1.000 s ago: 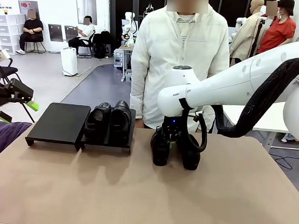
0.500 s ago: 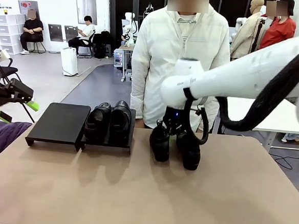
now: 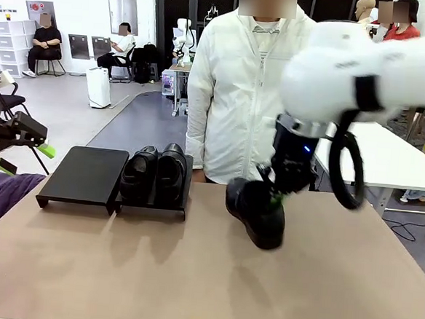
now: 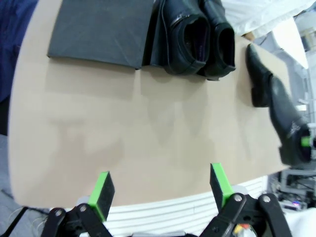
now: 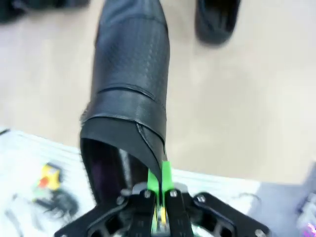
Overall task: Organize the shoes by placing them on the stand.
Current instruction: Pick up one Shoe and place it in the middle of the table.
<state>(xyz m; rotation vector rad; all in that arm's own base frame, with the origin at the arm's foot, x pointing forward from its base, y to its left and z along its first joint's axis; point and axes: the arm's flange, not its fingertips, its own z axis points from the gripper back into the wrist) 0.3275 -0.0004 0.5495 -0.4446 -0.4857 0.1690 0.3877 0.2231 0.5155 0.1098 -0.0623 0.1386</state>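
table: person at far side
stand: left panel bare, right panel carries two shoes side by side
third shoe: hangs tilted above table, right of stand
fourth shoe: lies on table near it
right gripper: clenched on thin heel edge of third shoe
left gripper: released, holds nothing
advice: grip narrow, shoe may swing; carry slowly, pass above pair, level sole over bare panel, turn same way as pair, lower fully before letting go

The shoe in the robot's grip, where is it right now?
Front view: the shoe is held tilted by the right gripper, right of the stand, before the person.
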